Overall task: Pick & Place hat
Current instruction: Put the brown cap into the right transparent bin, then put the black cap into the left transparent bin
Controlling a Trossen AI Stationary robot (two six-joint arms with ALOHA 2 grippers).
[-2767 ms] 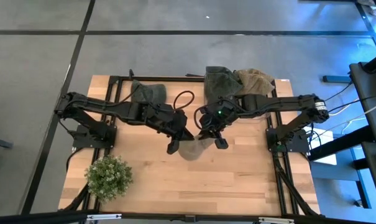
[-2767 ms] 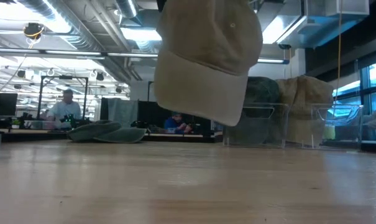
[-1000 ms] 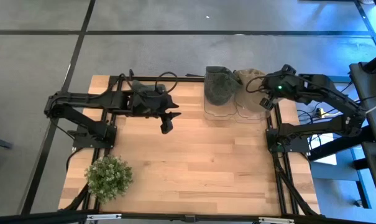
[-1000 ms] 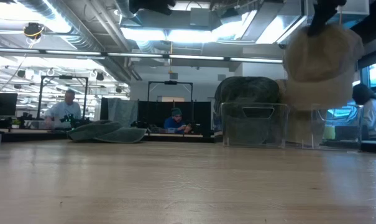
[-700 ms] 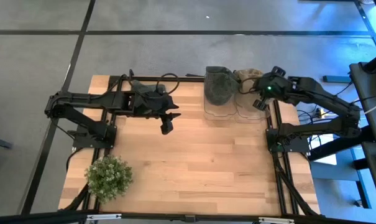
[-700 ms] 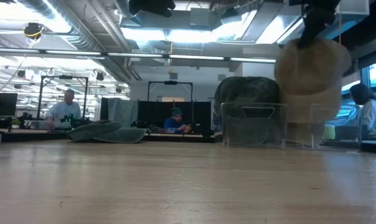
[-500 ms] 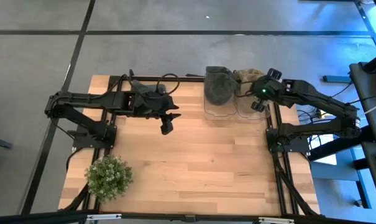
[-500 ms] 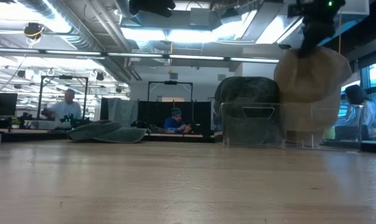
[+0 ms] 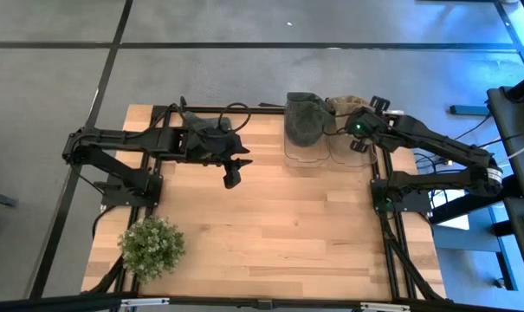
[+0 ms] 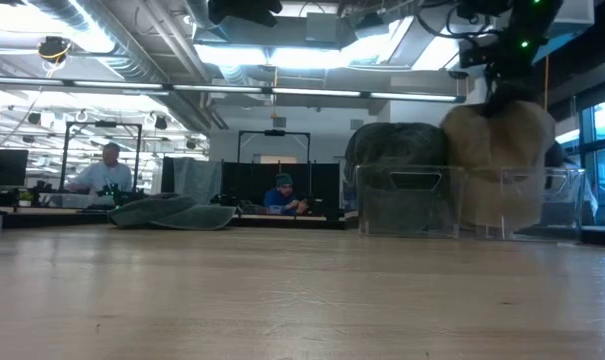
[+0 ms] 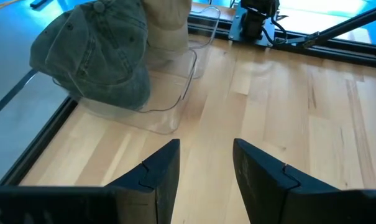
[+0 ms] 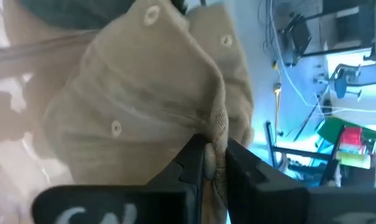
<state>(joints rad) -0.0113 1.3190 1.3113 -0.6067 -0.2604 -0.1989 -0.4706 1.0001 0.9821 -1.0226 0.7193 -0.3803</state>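
A tan hat (image 10: 497, 160) hangs from my right gripper (image 10: 504, 95) at the table's far right, its lower part inside the right clear bin (image 10: 542, 205). The high view shows that gripper (image 9: 359, 132) over the bin, with the hat (image 9: 344, 107) just beyond it. A dark green hat (image 9: 303, 120) fills the neighbouring clear bin (image 11: 166, 102). My left gripper (image 9: 236, 173) waits open above the table's middle left, with nothing between its fingers (image 11: 160, 168). My right gripper pinches a bunched fold of the tan hat's crown (image 12: 220, 127) between its two fingers (image 12: 197, 155). It comes from above, slanting down. The hat hangs below the fingers and reaches down into the bin; whether it rests on the bin's floor I cannot tell.
A pile of dark green hats (image 9: 201, 128) lies at the far left, under the left arm. A potted plant (image 9: 152, 247) stands at the near left corner. Bare wood (image 9: 287, 225) spans the middle and near right. People sit in the room beyond the table.
My right gripper has sunk and gone from mid-table to the table's far right, rolling as it went, still shut on the tan hat. The hat has come down from hanging above the right clear bin to sitting with its lower part inside it.
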